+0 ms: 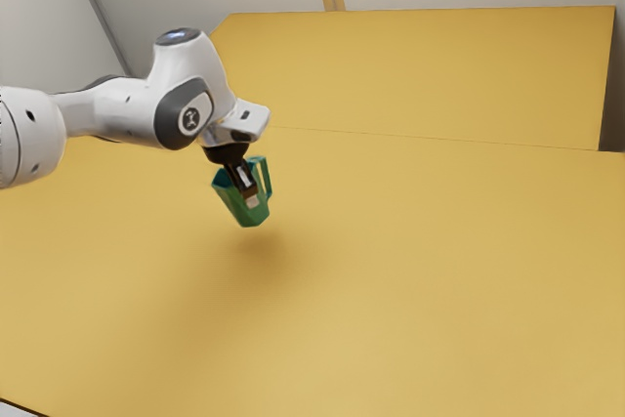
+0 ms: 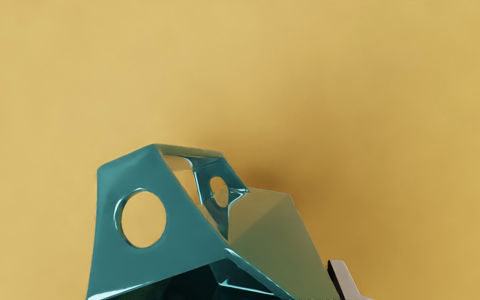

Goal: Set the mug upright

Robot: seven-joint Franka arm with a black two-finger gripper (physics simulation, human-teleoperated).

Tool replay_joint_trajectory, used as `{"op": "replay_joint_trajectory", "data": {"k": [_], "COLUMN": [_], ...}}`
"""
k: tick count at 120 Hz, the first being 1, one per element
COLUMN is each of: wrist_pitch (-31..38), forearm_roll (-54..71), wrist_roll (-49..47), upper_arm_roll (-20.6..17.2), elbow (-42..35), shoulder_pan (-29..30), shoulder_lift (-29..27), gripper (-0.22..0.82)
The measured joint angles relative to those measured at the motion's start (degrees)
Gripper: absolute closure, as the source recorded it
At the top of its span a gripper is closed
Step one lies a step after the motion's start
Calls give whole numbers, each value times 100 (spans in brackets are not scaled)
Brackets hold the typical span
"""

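Note:
My gripper [image 1: 251,198] is shut on the green-teal mug [image 1: 234,204] in the exterior view, with one dark finger lying along the mug's outer side. The mug hangs over the table, tilted, its mouth toward the arm and the exterior view's upper left, its handle on the side toward the exterior view's right. In the wrist view the mug [image 2: 277,237] sits at my gripper [image 2: 240,289], its dark mouth partly turned to the camera and its angular handle pierced by round holes. One pale fingertip [image 2: 343,277] rests against its outer wall; the other is hidden.
A wide yellow table [image 1: 420,280] spreads beneath the mug, which casts a soft shadow there. A raised yellow panel [image 1: 420,75] stands along the table's far side, with pale walls behind it.

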Motion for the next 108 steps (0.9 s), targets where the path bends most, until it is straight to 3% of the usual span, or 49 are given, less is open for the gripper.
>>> {"op": "replay_joint_trajectory", "data": {"k": [27,76,90,108], "wrist_pitch": [88,479,542,649], "forearm_roll": [468,843,878,894], "wrist_roll": [-673,-1414,-1544,-1681], "upper_arm_roll": [-52,-5,12,23], "elbow": [-561,-693,-786,-860], "shoulder_pan": [-420,-877,-708,-65], "shoulder_lift": [-305,-127,-87,-55], "gripper": [79,79,79,79]}}
